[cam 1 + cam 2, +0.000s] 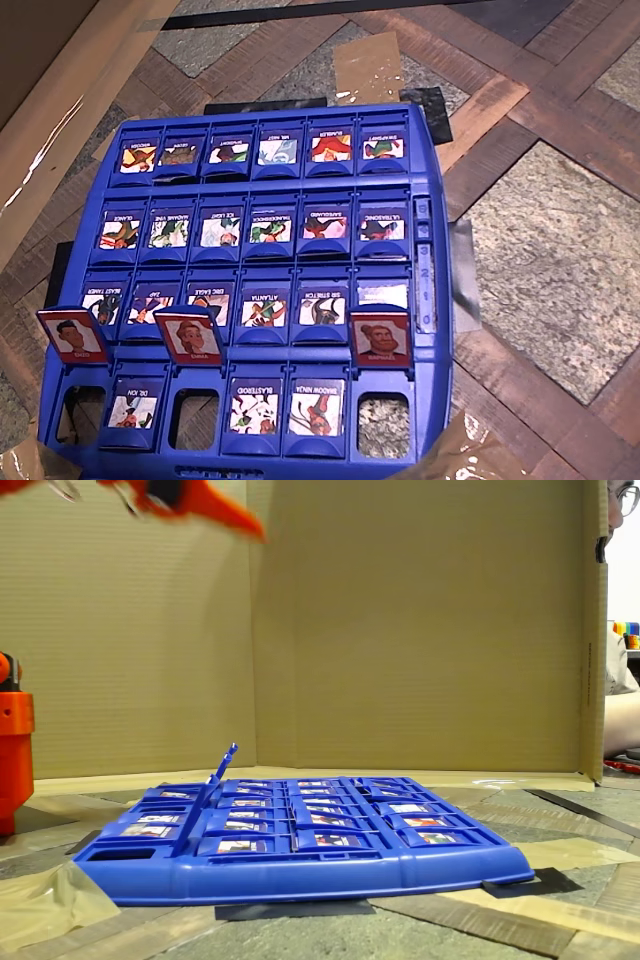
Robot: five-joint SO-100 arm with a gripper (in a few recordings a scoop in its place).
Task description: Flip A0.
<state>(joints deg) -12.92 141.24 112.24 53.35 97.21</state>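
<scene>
A0 (72,335) is standing upright on its hinge at the left end of the blue game board's (432,330) near row in the overhead view, red-bordered portrait facing up, just left of the "DR. ION" flap (133,405). It is looking like a light, stiff, slick plastic flap that is asking for a gentle nudge at its free top edge, not a squeeze. The orange pincer (210,510) is hovering off to the side of the board; I cannot tell its opening.
</scene>
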